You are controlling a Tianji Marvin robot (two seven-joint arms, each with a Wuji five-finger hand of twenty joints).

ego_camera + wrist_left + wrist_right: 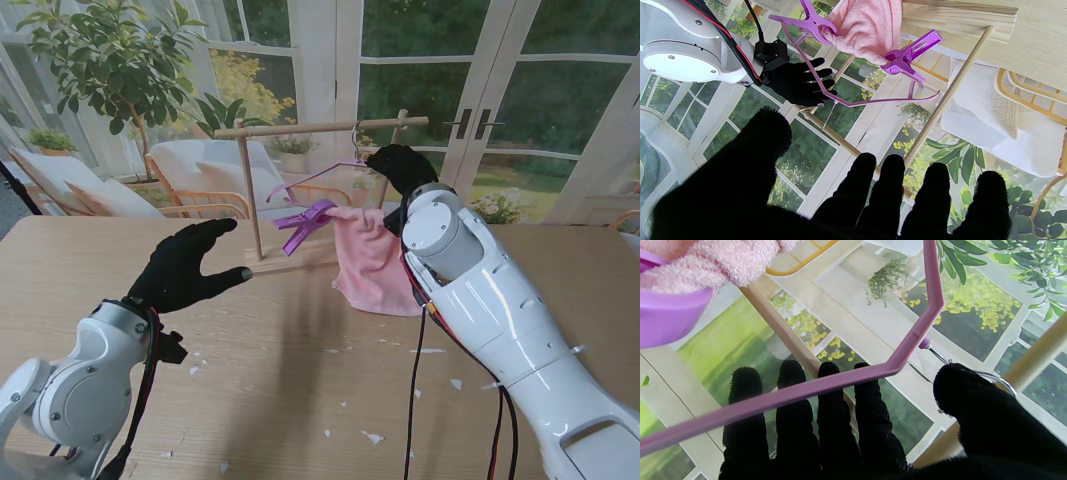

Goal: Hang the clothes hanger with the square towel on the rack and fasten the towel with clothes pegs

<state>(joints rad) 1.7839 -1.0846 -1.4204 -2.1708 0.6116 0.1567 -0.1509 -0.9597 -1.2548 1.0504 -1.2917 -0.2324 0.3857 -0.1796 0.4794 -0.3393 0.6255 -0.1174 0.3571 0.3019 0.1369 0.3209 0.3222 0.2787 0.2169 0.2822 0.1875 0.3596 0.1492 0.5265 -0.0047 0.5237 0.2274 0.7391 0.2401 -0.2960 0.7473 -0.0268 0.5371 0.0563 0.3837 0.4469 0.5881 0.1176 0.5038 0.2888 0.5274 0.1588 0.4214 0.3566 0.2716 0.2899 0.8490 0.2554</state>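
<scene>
fluffy pink towel (372,262), purple pegs (305,222)

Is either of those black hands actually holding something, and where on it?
Neither: the right hand is opening at the pink hanger's top, beside the metal hook. The left hand is open, holding nothing.

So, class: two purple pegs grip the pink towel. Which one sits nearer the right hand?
The peg beside the right hand, at the towel's corner; the other peg sits toward the rack's post.

Pink towel (372,262), purple pegs (305,222) (hanger (318,176) lilac).
</scene>
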